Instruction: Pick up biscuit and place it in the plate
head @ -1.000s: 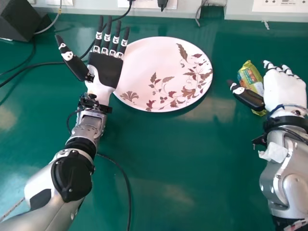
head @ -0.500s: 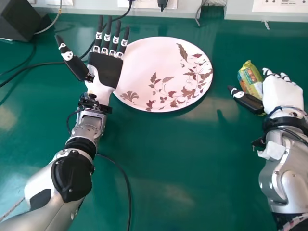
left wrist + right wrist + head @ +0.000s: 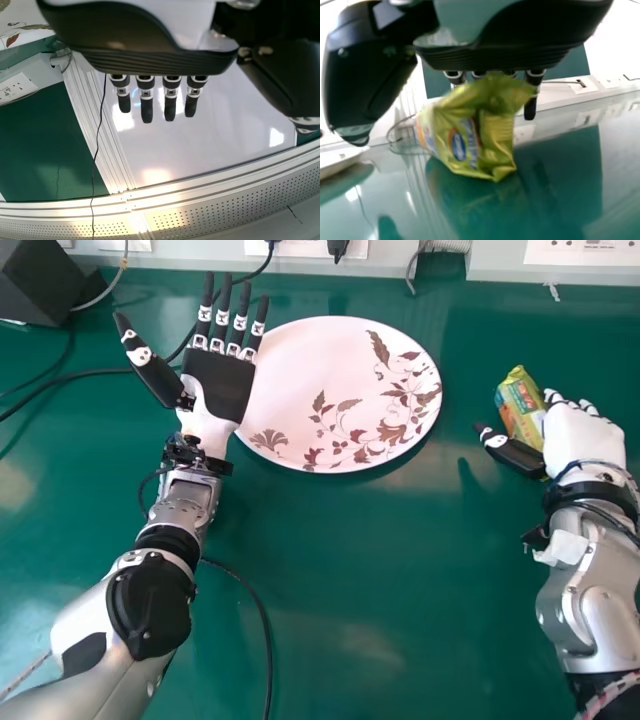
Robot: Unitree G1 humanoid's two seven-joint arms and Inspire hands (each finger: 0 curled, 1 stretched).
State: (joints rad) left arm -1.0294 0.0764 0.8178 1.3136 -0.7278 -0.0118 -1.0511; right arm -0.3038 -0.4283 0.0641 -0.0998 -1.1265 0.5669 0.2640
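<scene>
In the head view, the right hand [image 3: 585, 437] is low at the right, palm side turned away, beside the yellow-green biscuit packet [image 3: 518, 405]. Its thumb lies left of the packet's lower end, which is partly hidden. The right wrist view has the packet [image 3: 482, 137] between the thumb and fingers of the right hand [image 3: 515, 47]; the fingers look fairly straight and the thumb stands apart from the wrapper. The white leaf-patterned plate [image 3: 300, 370] lies at the upper middle. Against its left rim, the left hand [image 3: 220, 385] is palm up and open, also in the left wrist view [image 3: 145, 45].
A green table [image 3: 360, 560] carries everything. Black cables run by the left arm, one [image 3: 255, 605] curving down beside it. A dark box [image 3: 40, 280] stands at the far left corner, and wall sockets [image 3: 580, 252] line the back edge.
The right hand has shifted slightly left, closer over the packet, and covers more of its lower end. The left hand and the plate stay as they were.
</scene>
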